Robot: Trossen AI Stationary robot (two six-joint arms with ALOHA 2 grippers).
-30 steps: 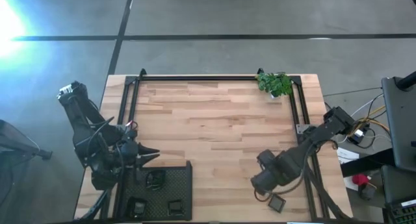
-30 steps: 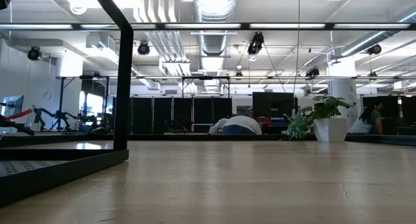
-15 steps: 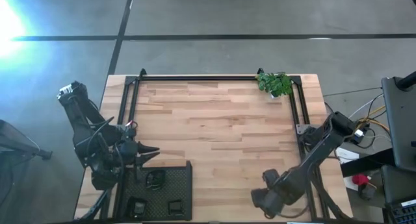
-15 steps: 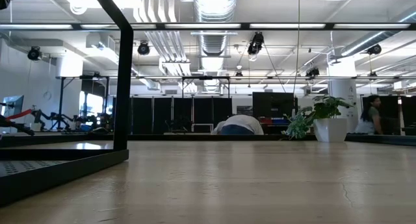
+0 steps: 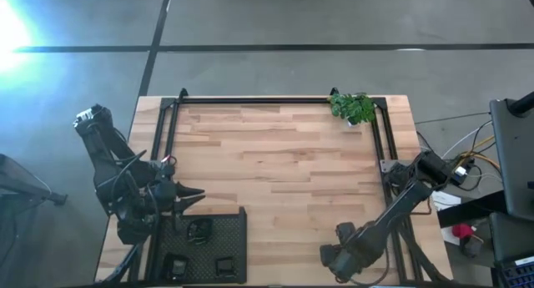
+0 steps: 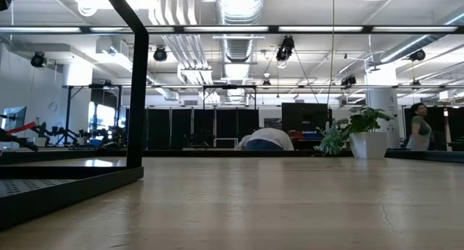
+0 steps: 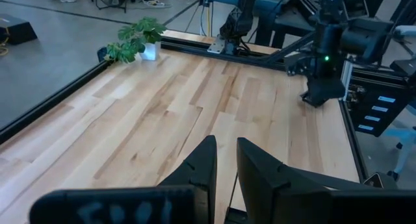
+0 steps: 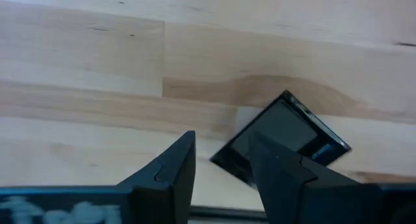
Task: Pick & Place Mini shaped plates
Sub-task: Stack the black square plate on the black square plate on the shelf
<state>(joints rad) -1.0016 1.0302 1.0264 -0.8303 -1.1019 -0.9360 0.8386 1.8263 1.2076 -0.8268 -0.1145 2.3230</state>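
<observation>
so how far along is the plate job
Done: three small plates lie in the black mesh tray by the waiting left gripper. In hand: the right gripper straddles a square plate on the table, not yet gripped. Left: carrying it over.

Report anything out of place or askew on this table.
One square mini plate lies alone on the bare wood under the right gripper, turned askew to the board seams, at the table's near right edge. The other mini plates sit in the black mesh tray near the left gripper. Nothing looks spilled or damaged.
</observation>
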